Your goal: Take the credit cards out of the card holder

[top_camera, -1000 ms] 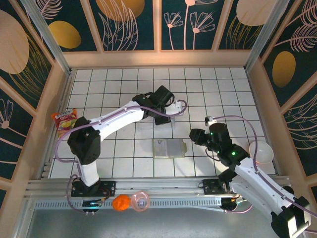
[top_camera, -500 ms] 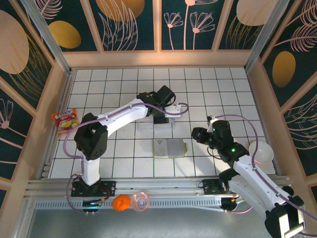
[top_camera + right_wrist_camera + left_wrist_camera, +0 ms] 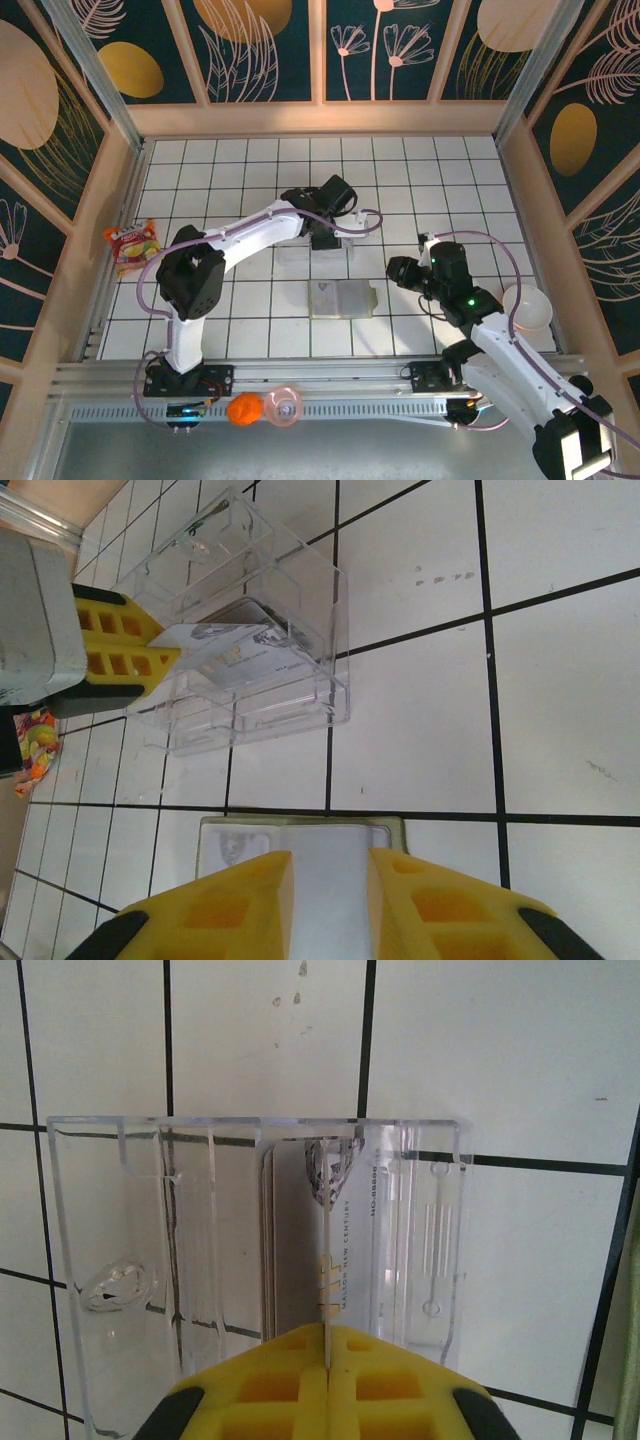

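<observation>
Card holder (image 3: 342, 299) open flat on tiles, pale inside up; credit card (image 3: 228, 648) edgewise in clear tray (image 3: 215, 555).

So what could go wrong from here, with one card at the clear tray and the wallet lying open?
The left gripper pinches the card by one end over the clear tray; it could catch a divider or land crooked on release. The tray lies loose on the tiles, so a nudge may slide it. The right gripper hangs open above the wallet, which nothing pins; it may shift on the next pull.

Left tool (image 3: 327, 1348) clamped tight, right tool (image 3: 328, 868) parted.
</observation>
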{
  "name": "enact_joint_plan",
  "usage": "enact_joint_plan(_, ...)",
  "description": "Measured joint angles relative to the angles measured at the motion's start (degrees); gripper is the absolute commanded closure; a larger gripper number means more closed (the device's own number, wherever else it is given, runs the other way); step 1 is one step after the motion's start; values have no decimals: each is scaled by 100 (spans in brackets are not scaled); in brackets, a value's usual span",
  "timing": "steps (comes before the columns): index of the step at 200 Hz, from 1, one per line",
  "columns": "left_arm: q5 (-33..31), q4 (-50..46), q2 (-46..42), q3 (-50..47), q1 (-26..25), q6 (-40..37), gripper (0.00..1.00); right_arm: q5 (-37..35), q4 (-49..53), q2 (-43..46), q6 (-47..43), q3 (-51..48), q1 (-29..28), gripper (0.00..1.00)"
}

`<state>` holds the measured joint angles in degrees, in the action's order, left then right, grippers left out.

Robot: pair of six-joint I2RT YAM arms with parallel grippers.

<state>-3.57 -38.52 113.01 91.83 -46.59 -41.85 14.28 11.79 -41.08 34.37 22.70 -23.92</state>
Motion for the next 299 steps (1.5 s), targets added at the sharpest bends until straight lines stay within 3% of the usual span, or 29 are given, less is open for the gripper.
enact_joint_plan(69, -7, -7, 138, 2, -4, 61, 100, 79, -20, 0, 0, -35, 33, 74)
enact_joint_plan(101, -195, 87, 160, 2, -17, 199, 77, 85, -46, 0, 0, -37, 37, 73)
enact_joint_plan(153, -452, 448, 98, 70, -28, 619, 75, 164, -52, -52, -46, -44, 37, 58)
enact_joint_plan(180, -466, 772, -354, 57, -28, 1043, 72, 184, -168, -136, -103, -142, -70, 53)
enact_joint_plan(201, -527, 1635, -1228, -409, -28, 1655, 57, 46, -293, -380, -101, -162, -590, 51)
enact_joint_plan(229, -632, 3136, -2924, -1840, -35, 2848, 35, -446, -472, -1123, -101, -81, -1845, 51)
enact_joint_plan(235, -647, 3458, -3257, -2190, -35, 3161, 23, -577, -485, -1342, -105, -15, -2118, 51)
enact_joint_plan(251, -702, 4175, -4048, -3156, -35, 3926, 2, -927, -505, -1910, -118, 245, -2741, 51)
enact_joint_plan(299, -715, 4843, -5355, -5504, -33, 5858, 1, -2024, -514, -3552, -369, 1327, -3943, 53)
